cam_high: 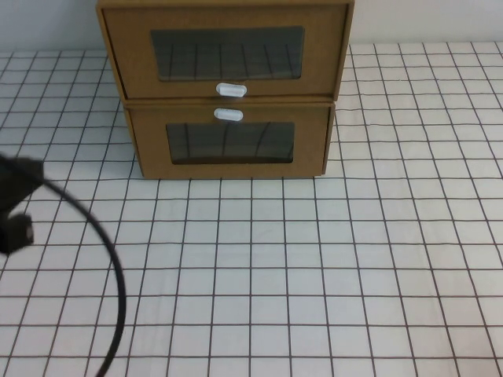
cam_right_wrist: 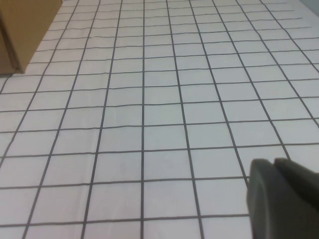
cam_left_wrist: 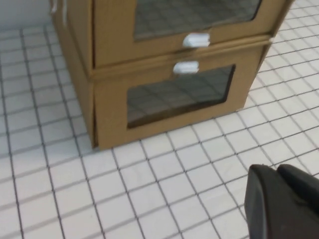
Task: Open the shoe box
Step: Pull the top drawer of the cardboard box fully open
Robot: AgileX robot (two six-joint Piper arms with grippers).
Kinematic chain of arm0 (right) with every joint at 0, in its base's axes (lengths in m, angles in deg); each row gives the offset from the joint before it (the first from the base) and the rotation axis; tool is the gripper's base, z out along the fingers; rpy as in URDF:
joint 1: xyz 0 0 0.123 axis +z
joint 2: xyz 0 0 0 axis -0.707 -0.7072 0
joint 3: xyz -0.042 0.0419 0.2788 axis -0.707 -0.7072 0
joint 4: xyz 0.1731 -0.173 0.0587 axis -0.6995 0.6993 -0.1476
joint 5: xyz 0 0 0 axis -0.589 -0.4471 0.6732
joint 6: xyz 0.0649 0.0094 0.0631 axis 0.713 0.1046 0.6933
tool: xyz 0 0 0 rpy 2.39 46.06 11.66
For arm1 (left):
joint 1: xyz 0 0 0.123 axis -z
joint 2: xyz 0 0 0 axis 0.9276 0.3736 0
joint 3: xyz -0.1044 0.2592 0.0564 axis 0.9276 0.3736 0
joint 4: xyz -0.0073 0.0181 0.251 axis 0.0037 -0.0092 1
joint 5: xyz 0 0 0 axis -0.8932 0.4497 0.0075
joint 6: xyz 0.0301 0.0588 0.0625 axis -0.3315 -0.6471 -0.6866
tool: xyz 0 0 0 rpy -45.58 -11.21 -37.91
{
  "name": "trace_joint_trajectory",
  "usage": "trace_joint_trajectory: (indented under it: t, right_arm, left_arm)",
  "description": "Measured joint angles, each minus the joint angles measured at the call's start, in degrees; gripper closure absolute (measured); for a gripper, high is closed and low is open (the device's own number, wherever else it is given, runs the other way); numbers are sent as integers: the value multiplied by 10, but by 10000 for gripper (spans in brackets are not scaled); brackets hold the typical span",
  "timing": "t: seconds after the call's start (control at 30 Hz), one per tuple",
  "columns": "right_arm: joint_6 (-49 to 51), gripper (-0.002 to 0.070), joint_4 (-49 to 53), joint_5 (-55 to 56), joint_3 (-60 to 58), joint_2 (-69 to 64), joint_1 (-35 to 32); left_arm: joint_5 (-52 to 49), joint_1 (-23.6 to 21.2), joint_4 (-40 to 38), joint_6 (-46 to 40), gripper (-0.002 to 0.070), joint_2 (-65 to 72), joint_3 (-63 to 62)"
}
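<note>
Lab test bench, grid-lined tabletop

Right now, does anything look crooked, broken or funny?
Nothing stands out. The upper shoe box sits squarely on the lower shoe box, both closed. The left tool hangs near the table's left edge; the right tool hovers low, away from the boxes.

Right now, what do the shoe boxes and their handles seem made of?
Shoe boxes: matt brown cardboard, judging by folded edges. Handles: probably white plastic, smooth and slightly shiny. Left gripper, shut, hovers front-left of the boxes; right gripper, shut, over the table further right.
</note>
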Motion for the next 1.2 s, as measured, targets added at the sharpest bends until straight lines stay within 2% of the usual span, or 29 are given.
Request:
trace_joint_trajectory:
  t: [0.13,0.3,0.6,0.97,1.2]
  right_arm:
    - [0,690,0,0,0,0,0]
    - [0,689,0,0,0,0,0]
    - [0,690,0,0,0,0,0]
    - [0,689,0,0,0,0,0]
    - [0,689,1,0,0,0,0]
  left_arm:
    - [-13,0,-64,-99,677,95,-115]
    - [-36,0,-123,-168,677,203,-262]
    - [-81,0,-159,-204,677,425,-503]
    - [-81,3,-198,-250,677,637,-687]
    - [-51,43,-222,-309,677,710,-735]
